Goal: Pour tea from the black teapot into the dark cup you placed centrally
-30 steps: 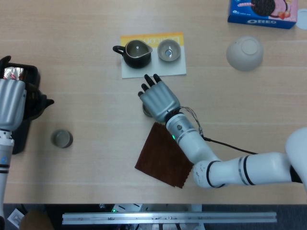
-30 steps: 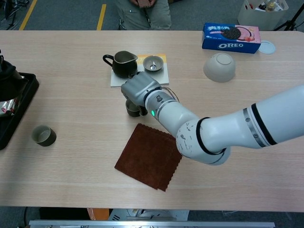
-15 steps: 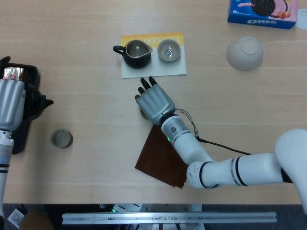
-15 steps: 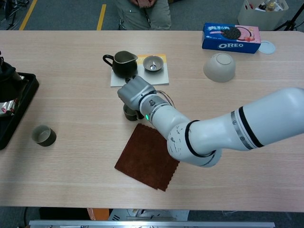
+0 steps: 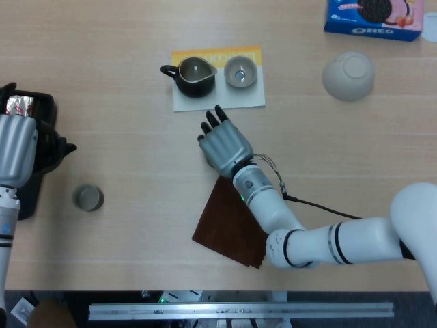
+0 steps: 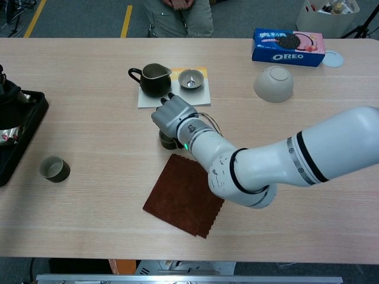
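Observation:
The dark cup [image 6: 167, 141] stands mid-table, just beyond the brown cloth [image 6: 185, 195]. My right hand [image 6: 174, 116] lies over the cup with its fingers stretched toward the card; in the head view the right hand [image 5: 223, 143] hides the cup. Whether it touches the cup is unclear. The black teapot [image 5: 51, 140] is held in my left hand above the black tray [image 5: 29, 195] at the far left, spout pointing right. My left hand [image 5: 15, 147] is right against the teapot's left side, its fingers hidden.
A white and yellow card [image 5: 220, 101] carries a dark pitcher [image 5: 194, 75] and a small cup [image 5: 240, 71]. An upturned pale bowl [image 5: 348, 75] and an Oreo box [image 5: 374, 17] are at the back right. Another cup [image 5: 89, 197] stands front left.
My right hand shifted slightly left, then back right, and now covers the cup in the head view. The left hand and teapot have stayed still.

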`<state>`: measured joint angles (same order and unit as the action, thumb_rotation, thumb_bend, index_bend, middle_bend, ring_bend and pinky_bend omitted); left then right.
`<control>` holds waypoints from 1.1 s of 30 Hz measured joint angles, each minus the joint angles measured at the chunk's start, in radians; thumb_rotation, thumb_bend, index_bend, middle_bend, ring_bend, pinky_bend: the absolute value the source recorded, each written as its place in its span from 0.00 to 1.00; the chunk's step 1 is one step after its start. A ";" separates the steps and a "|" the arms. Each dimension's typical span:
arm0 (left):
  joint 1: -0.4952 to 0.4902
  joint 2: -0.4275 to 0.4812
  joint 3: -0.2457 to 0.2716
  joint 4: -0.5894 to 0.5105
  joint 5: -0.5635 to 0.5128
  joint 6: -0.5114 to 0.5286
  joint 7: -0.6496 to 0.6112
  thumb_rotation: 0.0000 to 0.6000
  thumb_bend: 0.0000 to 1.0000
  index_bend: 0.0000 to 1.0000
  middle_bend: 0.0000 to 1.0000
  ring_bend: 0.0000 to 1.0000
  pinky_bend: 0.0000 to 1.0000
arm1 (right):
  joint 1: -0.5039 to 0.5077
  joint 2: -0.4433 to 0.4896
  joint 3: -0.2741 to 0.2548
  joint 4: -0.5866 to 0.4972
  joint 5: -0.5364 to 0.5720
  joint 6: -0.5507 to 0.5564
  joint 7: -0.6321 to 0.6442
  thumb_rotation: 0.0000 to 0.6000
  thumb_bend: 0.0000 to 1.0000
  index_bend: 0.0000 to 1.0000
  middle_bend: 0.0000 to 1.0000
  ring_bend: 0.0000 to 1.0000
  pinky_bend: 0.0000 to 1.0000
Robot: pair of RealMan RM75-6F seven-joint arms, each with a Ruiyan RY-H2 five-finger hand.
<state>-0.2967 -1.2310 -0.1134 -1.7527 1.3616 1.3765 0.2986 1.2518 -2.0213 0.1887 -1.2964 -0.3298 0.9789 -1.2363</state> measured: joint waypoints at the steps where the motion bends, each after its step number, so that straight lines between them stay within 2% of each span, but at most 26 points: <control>1: 0.000 0.000 0.000 0.001 0.000 0.000 0.000 1.00 0.31 1.00 1.00 0.87 0.13 | 0.001 0.004 0.000 -0.005 0.004 0.000 -0.002 1.00 0.30 0.16 0.14 0.00 0.01; 7: -0.002 -0.003 -0.001 0.000 0.004 -0.002 0.000 1.00 0.30 1.00 1.00 0.87 0.13 | 0.002 0.034 0.003 -0.045 0.015 -0.002 0.002 1.00 0.30 0.05 0.11 0.00 0.00; 13: -0.005 -0.003 -0.004 -0.003 0.007 -0.001 0.000 1.00 0.30 1.00 1.00 0.86 0.13 | -0.008 0.082 0.012 -0.101 -0.007 -0.007 0.047 1.00 0.30 0.04 0.10 0.00 0.00; 17: -0.008 -0.003 -0.007 -0.006 0.010 -0.003 -0.002 1.00 0.30 1.00 1.00 0.86 0.13 | -0.025 0.147 0.012 -0.165 -0.034 0.000 0.079 1.00 0.30 0.04 0.10 0.00 0.00; 26: -0.022 -0.022 -0.010 -0.009 0.017 -0.013 0.008 1.00 0.31 1.00 1.00 0.86 0.13 | -0.126 0.401 -0.027 -0.367 -0.183 0.056 0.212 1.00 0.30 0.04 0.10 0.00 0.00; 33: -0.043 -0.048 -0.015 -0.021 0.020 -0.028 0.042 1.00 0.30 1.00 1.00 0.86 0.13 | -0.268 0.639 -0.099 -0.493 -0.345 0.107 0.375 1.00 0.29 0.04 0.10 0.00 0.00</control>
<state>-0.3393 -1.2785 -0.1284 -1.7735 1.3815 1.3488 0.3408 0.9839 -1.3825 0.0894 -1.7889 -0.6752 1.0863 -0.8612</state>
